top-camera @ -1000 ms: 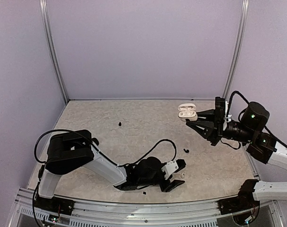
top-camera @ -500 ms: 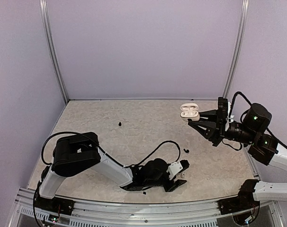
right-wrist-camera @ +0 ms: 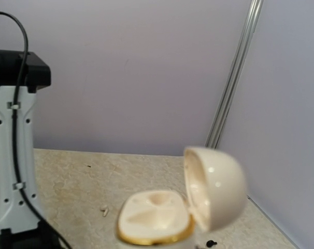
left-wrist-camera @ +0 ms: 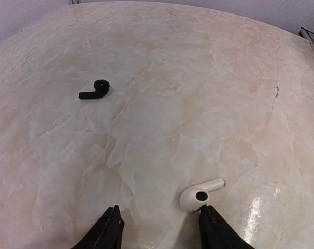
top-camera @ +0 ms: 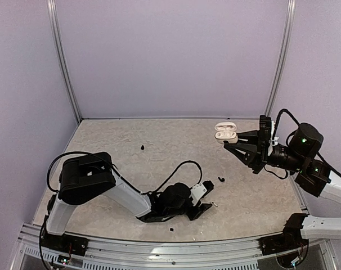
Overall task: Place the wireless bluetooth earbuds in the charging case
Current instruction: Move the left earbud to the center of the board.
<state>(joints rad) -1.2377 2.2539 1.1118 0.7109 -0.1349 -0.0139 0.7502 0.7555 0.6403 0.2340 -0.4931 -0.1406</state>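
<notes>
**benchrat:** So where's the left gripper (left-wrist-camera: 160,220) relative to the bud?

**yam_fan:** Practically on it. It sits low over the tabletop (left-wrist-camera: 162,62) with its jaws spread wide and nothing between them. The white earbud (left-wrist-camera: 199,194) lies right by the inner face of the finger on the right of the wrist view. It might be touching, I can't tell. Either way it's off-centre in the gap, not in the middle. The round head faces the gripper, and the stem runs away and to the right, diagonal to the closing line.

**benchrat:** So it needs a nudge before closing?

**yam_fan:** That's my guess. Shift toward that side, maybe twist a little, or that finger just flicks it. It's tiny and glossy, so I'd expect it to skate. Farther out on the left there's a black earbud (left-wrist-camera: 94,90) lying flat, well apart from the jaws.

**benchrat:** And the case?

**yam_fan:** The charging case (top-camera: 225,132) is up in the air, a little right of centre. It's white, flipped open, and empty as far as I can see. The right gripper (top-camera: 227,144) looks clamped on it, though its wrist view hides the fingers. The left gripper is by far the nearer one to the white bud.
</notes>
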